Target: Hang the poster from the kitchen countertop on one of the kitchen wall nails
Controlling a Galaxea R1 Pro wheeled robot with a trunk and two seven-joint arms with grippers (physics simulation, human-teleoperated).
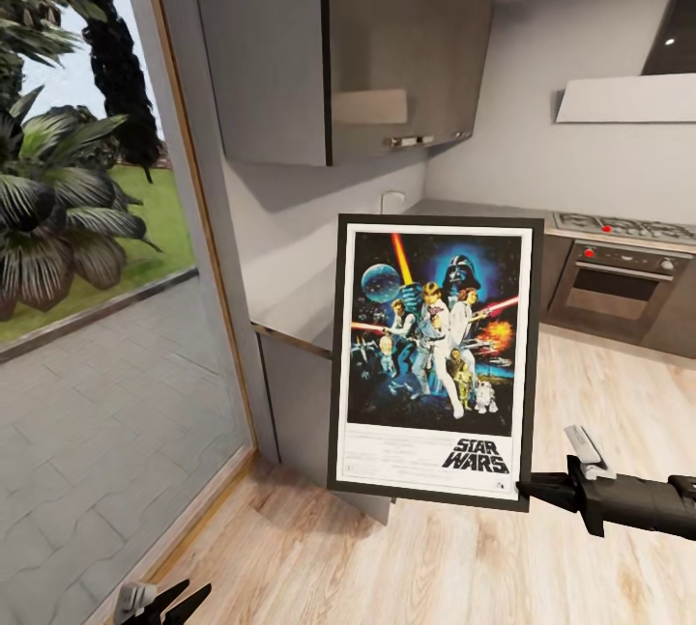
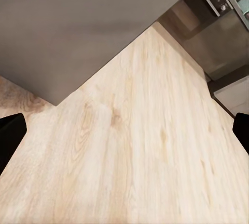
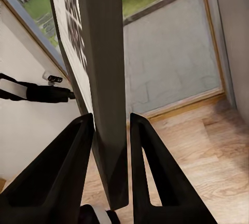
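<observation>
Nearest the head camera, at the lower edge of its view, the left hand [image 1: 179, 598] hangs low over the wooden floor [image 1: 387, 567], its dark fingers spread apart and holding nothing. From the left wrist camera only the black tips of its fingers [image 2: 11, 135] show at the two sides of the picture, far apart, with pale floorboards [image 2: 135, 156] and a grey cabinet side [image 2: 72, 31] beyond them.

On the right, the right hand [image 1: 527, 487] reaches in from the side and pinches the poster [image 1: 437, 359] at its lower right corner. The right wrist camera shows this closely: the two black fingers [image 3: 62, 167] stand narrow, one on each face of the poster's dark edge [image 3: 104, 104], pressed against it.

Held this way, the poster is upright in the air, facing the head camera, its black frame, white border and dark blue artwork plain to see. It is off the grey bench [image 1: 300, 311], which lies behind it beneath the grey wall cupboard [image 1: 338, 36]. Further back along the wall stand the oven [image 1: 619, 287] and the hob [image 1: 623, 227] above it. A large window [image 1: 87, 219] with plants outside is to the left.
</observation>
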